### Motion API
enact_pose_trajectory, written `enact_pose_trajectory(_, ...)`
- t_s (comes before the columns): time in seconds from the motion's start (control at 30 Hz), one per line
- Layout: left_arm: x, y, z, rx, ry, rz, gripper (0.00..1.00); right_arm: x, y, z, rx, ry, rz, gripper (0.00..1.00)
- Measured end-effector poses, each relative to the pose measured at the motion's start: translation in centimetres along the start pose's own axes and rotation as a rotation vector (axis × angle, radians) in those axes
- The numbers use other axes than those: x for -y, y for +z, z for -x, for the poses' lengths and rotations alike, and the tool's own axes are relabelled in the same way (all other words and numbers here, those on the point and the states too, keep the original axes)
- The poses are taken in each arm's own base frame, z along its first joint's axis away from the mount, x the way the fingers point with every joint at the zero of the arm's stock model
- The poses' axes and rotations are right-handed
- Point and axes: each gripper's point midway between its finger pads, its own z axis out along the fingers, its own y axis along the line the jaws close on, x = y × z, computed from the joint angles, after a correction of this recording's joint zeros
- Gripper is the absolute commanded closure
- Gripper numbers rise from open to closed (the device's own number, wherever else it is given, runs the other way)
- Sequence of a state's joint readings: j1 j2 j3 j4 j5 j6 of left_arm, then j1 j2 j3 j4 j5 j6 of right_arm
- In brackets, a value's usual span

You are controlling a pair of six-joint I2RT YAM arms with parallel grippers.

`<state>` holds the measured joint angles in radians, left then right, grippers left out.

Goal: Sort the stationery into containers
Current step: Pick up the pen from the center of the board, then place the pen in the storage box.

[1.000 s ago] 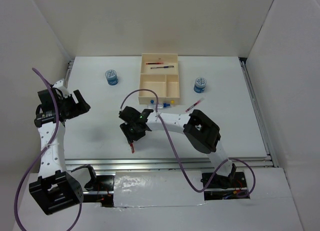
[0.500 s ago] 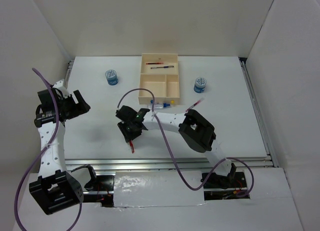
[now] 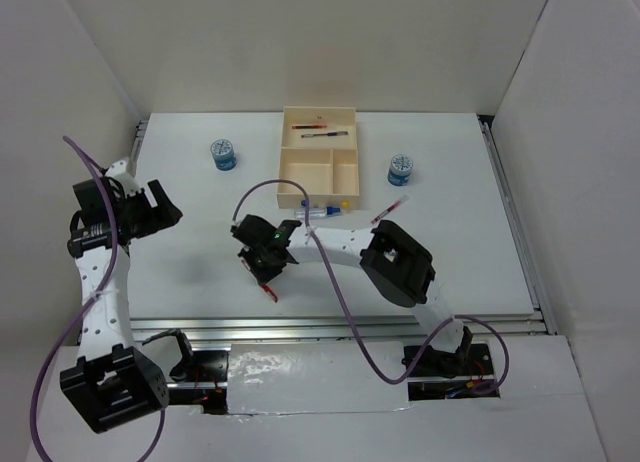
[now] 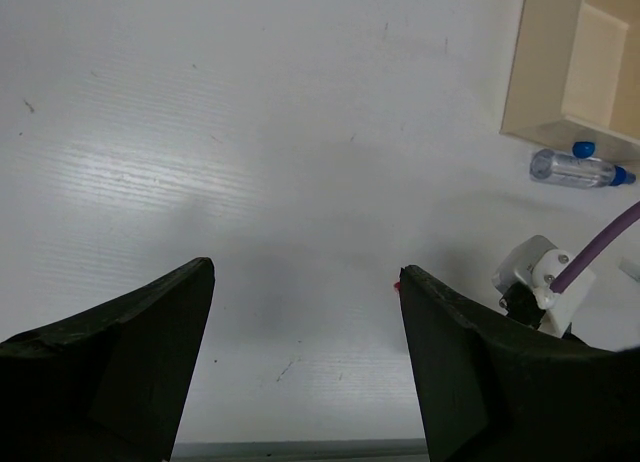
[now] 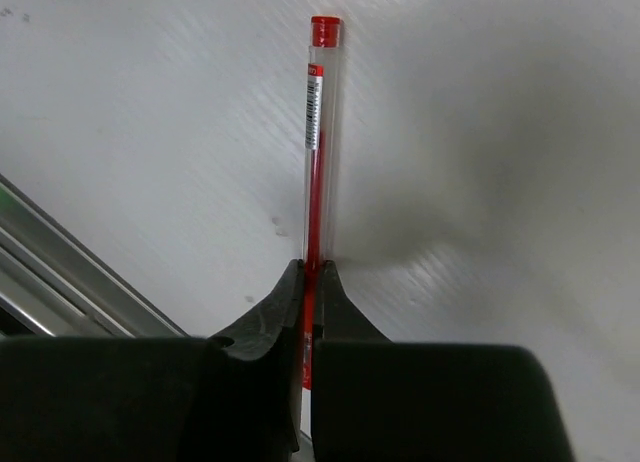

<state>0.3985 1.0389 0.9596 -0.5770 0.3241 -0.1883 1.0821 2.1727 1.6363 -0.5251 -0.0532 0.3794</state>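
The red pen [image 5: 320, 132] has a clear barrel, a red end cap and a small printed label too fine to read. It is clamped between the closed fingers of the right gripper [image 5: 310, 272] and points away from the wrist. From above, this gripper sits over the near middle of the surface [image 3: 190, 262], apart from the tray [image 3: 283, 152], with the pen's red end poking out toward the near edge. Whether the pen touches the surface I cannot tell.

The tray is cream, with one long section at the far side and two smaller ones nearer. Two pens [image 3: 322, 133] lie in the long section.

Just outside the tray's near wall lies one clear marker [image 3: 318, 213] with one blue end. One tiny blue piece [image 3: 305, 204] and one tiny yellow piece [image 3: 345, 204] lie against that wall. One more red pen [image 3: 388, 210] lies beside the right arm.

Two blue-and-white cylinders stand on the surface, one [image 3: 223, 155] left of the tray and one [image 3: 401, 168] right of it.

The left gripper [image 4: 305, 272] is at the left side with its jaws wide apart and nothing between them.
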Motion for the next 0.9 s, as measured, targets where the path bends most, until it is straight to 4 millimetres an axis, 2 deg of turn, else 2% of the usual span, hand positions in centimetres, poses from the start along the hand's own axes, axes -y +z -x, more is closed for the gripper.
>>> enact_pose_trajectory(0.13, 1.3, -1.0, 0.8, 0.054, 0.029, -0.055, 0.12, 2.6, -1.7, -0.4, -0.017, -0.052, -0.015, 1.00)
enact_pose_trajectory(0.23, 2.5, -1.9, 1.0, 0.099, 0.056, -0.113, 0.12, 5.1, -5.2, 1.2, 0.029, -0.112, -0.022, 1.00)
enact_pose_trajectory(0.33, 3.7, -2.5, 1.1, 0.132, 0.080, -0.174, 0.11, 6.8, -11.2, 4.9, 0.169, -0.217, -0.019, 1.00)
enact_pose_trajectory(0.43, 4.5, -2.8, 1.2, 0.154, 0.096, -0.221, 0.11, 7.9, -18.3, 8.8, 0.351, -0.356, -0.045, 1.00)
enact_pose_trajectory(0.5, 4.9, -2.9, 1.3, 0.161, 0.103, -0.244, 0.11, 8.8, -22.1, 11.2, 0.455, -0.451, -0.087, 1.00)
enact_pose_trajectory(0.57, 5.2, -2.9, 1.5, 0.168, 0.109, -0.259, 0.11, 10.1, -24.4, 13.5, 0.528, -0.545, -0.144, 1.00)
enact_pose_trajectory(0.63, 5.4, -2.8, 1.7, 0.173, 0.111, -0.272, 0.11, 12.8, -25.5, 15.8, 0.572, -0.639, -0.233, 1.00)
enact_pose_trajectory(0.7, 5.5, -2.7, 1.8, 0.174, 0.111, -0.281, 0.11, 16.9, -25.4, 17.7, 0.571, -0.709, -0.341, 1.00)
enact_pose_trajectory(0.8, 5.5, -2.4, 2.0, 0.185, 0.111, -0.290, 0.11, 23.4, -23.3, 19.4, 0.522, -0.792, -0.465, 1.00)
enact_pose_trajectory(0.9, 5.5, -2.0, 1.8, 0.184, 0.094, -0.300, 0.11, 29.7, -20.1, 19.6, 0.439, -0.865, -0.540, 1.00)
